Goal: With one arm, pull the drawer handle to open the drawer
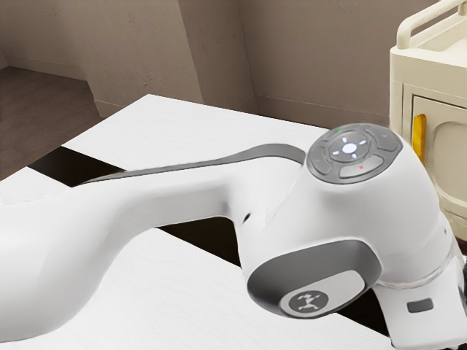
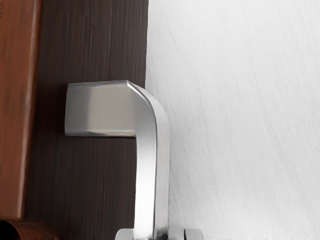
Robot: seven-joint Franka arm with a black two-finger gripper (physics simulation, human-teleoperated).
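At the exterior view's lower right edge, a small dark part of my gripper (image 1: pixel 463 286) shows beyond the white wrist; its fingertips are hidden there. In the wrist view, the gripper (image 2: pixel 160 234) has one fingertip on each side of the silver drawer handle (image 2: pixel 153 175). A gap separates the handle from one fingertip, and the gripper is open around the bar. The handle's bent end joins the dark wood drawer front (image 2: pixel 95 40). How far the drawer stands out cannot be told.
Reddish-brown wooden trim (image 2: pixel 15 110) runs beside the dark front. A white surface (image 2: pixel 240 115) lies past the handle. In the exterior view, a white table with dark bands (image 1: pixel 146 124) lies under the arm, and a cream cabinet (image 1: pixel 430 73) with a yellow handle stands at the right.
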